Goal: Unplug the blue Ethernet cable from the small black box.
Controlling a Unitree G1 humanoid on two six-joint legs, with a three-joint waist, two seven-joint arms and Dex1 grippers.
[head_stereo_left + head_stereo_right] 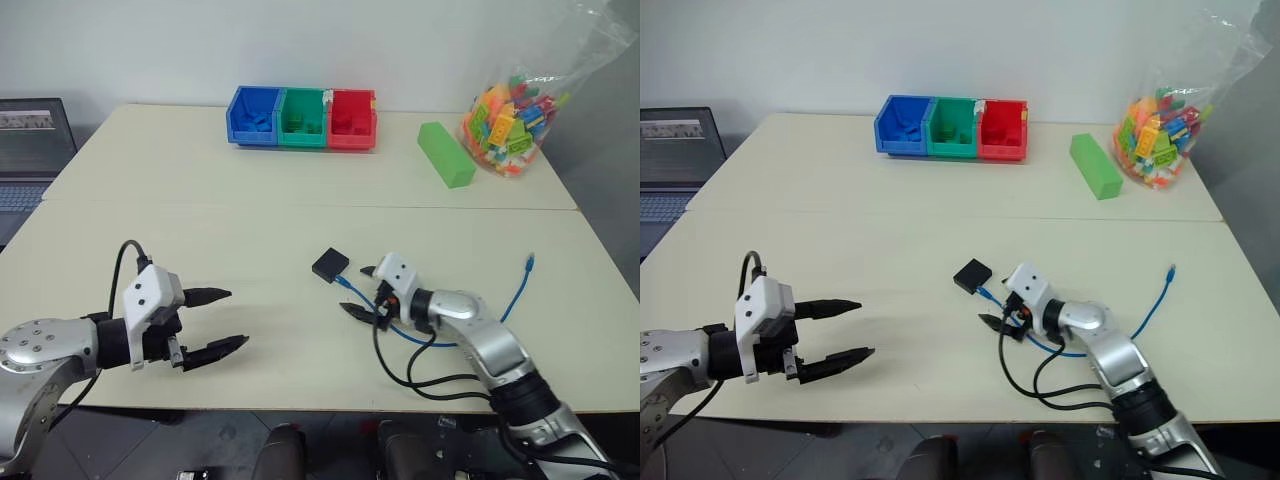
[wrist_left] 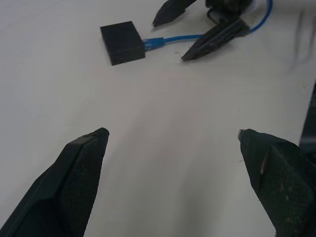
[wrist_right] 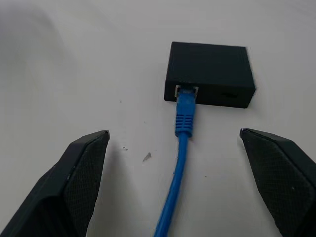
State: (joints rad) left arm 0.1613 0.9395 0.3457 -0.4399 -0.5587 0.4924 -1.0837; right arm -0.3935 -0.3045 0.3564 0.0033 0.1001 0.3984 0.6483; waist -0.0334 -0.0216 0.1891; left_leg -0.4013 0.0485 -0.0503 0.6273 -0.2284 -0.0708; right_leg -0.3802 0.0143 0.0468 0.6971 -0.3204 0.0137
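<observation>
- While the blue Ethernet cable (image 3: 183, 118) is plugged into the small black box (image 3: 210, 73) on the counter (image 1: 250, 220), the right pincer (image 1: 362, 292) waits open just behind its plug.
- Next, I judge, it must close on the plug; the left pincer (image 1: 218, 321), open, is well apart from the box.

The desk (image 1: 250, 230) is bare between the left end effector (image 1: 222, 320) and the small black box (image 1: 330, 264). The right end effector (image 1: 362, 291) stands wide, with the blue Ethernet cable (image 3: 178, 163) between its fingers. Black cables (image 1: 420, 380) loop just behind it.
</observation>
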